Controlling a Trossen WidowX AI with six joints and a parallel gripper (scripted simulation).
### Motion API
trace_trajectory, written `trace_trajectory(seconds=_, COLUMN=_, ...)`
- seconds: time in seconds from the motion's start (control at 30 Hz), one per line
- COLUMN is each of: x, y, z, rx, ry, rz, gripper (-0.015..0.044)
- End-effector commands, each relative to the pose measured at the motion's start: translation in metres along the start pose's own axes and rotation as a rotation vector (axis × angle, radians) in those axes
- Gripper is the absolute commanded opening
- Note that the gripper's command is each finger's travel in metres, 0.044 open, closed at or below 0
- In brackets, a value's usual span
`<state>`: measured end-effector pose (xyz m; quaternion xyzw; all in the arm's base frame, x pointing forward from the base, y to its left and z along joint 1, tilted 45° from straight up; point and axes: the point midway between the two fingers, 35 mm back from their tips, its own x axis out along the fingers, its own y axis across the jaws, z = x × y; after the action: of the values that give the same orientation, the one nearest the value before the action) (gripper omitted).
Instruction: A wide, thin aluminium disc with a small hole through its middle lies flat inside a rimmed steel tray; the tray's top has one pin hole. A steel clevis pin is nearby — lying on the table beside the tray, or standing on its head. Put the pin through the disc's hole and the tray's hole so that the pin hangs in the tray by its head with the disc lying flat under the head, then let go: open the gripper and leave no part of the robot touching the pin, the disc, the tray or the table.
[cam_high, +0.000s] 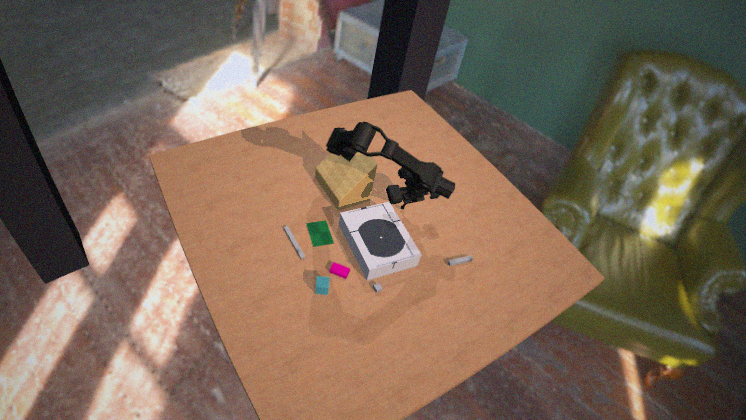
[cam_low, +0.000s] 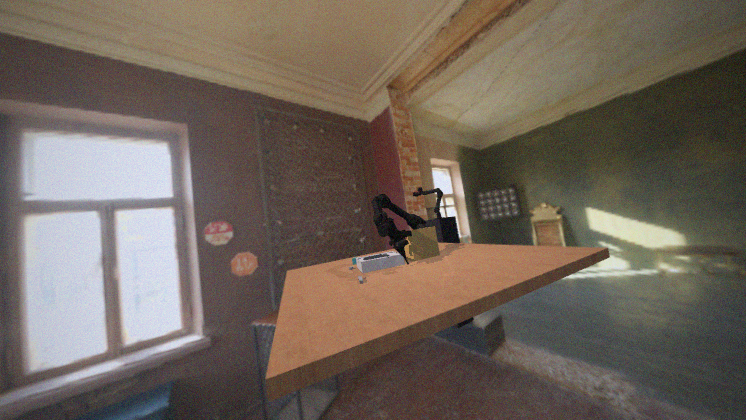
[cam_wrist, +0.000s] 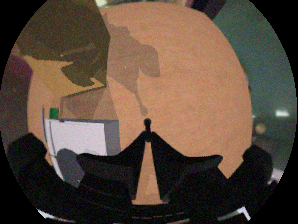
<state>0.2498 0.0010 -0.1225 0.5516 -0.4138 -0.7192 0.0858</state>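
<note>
Top view for left, right, near and far. Gripper (cam_high: 402, 204) (cam_low: 405, 256) (cam_wrist: 148, 133) pinches the dark clevis pin (cam_wrist: 147, 125) between its fingertips, the rounded end showing in the wrist view. Pin is outside the tray (cam_high: 393, 266) (cam_low: 383, 264) (cam_wrist: 112, 137), off its far right corner; clearance above the table (cam_high: 250, 234) (cam_low: 417, 292) (cam_wrist: 200, 75) I cannot tell. Dark disc (cam_high: 371, 246) (cam_low: 376, 256) (cam_wrist: 70, 162) lies inside the pale tray, a tiny light spot at its middle; pin not through it. Tan angular block (cam_high: 339, 180) (cam_low: 425, 242) (cam_wrist: 65, 30) stands beyond the tray. To the left: green square (cam_high: 319, 233) (cam_wrist: 54, 113), slim grey bar (cam_high: 293, 242). Near left: magenta block (cam_high: 339, 270), teal block (cam_high: 322, 285). Small grey piece (cam_high: 377, 286) just beside the tray's near side; short grey bar (cam_high: 459, 260) to the right.
</note>
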Motion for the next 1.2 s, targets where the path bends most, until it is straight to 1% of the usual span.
trace_trajectory(seconds=0.0, x=0.001, y=-0.001, z=-0.004, rx=-0.004, ry=-0.081, rz=0.0, gripper=0.0)
trace_trajectory(seconds=0.7, x=-0.012, y=0.011, z=-0.026, rx=0.014, ry=-0.464, rz=-0.025, gripper=0.0)
trace_trajectory(seconds=0.93, x=-0.013, y=0.011, z=-0.027, rx=0.015, ry=-0.476, rz=-0.026, gripper=0.0)
trace_trajectory(seconds=1.17, x=-0.005, y=0.011, z=-0.03, rx=0.015, ry=-0.476, rz=-0.026, gripper=0.0)
